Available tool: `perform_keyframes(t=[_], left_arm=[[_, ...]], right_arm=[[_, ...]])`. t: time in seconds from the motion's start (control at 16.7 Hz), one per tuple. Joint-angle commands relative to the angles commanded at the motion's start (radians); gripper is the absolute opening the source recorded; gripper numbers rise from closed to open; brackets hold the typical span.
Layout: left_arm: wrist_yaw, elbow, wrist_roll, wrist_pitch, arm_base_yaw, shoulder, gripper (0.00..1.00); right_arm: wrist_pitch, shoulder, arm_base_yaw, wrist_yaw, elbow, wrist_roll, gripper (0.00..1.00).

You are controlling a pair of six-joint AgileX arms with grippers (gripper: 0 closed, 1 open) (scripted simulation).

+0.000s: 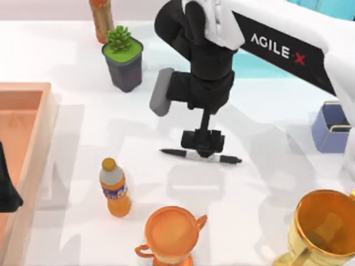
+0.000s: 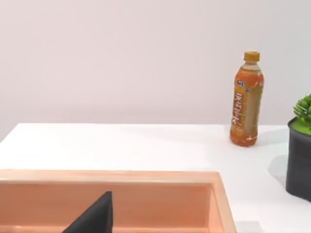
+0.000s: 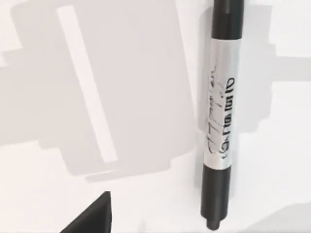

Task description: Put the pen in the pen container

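Right claw [image 1: 203, 145] poised directly over pen [image 1: 201, 156] lying flat mid-counter [image 1: 266, 172], lined up for a mid-barrel pick, can't tell if apart or together; pen container [image 1: 331, 129] waits at right edge; left arm parked at left

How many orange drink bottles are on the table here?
2. One bottle stands toward the front left, near the orange cup; the other bottle stands at the back left, beside the potted plant.

Bright even light; soft grey arm shadows on white table [image 1: 72, 138]; no glare, mild softness.
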Motion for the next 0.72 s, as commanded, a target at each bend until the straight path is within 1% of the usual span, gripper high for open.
perform_keyframes(t=[0.18, 0.48, 0.72], left_arm=[[0.000, 0.000, 0.000, 0.000, 0.000, 0.000, 1.00], [0.000, 0.000, 0.000, 0.000, 0.000, 0.000, 1.00], [0.000, 0.000, 0.000, 0.000, 0.000, 0.000, 1.00]], right_arm=[[0.071, 0.009, 0.002, 0.000, -0.067, -0.002, 1.00], [0.305, 0.045, 0.000, 0.001, -0.252, -0.003, 1.00], [0.350, 0.057, 0.000, 0.001, -0.294, -0.004, 1.00]])
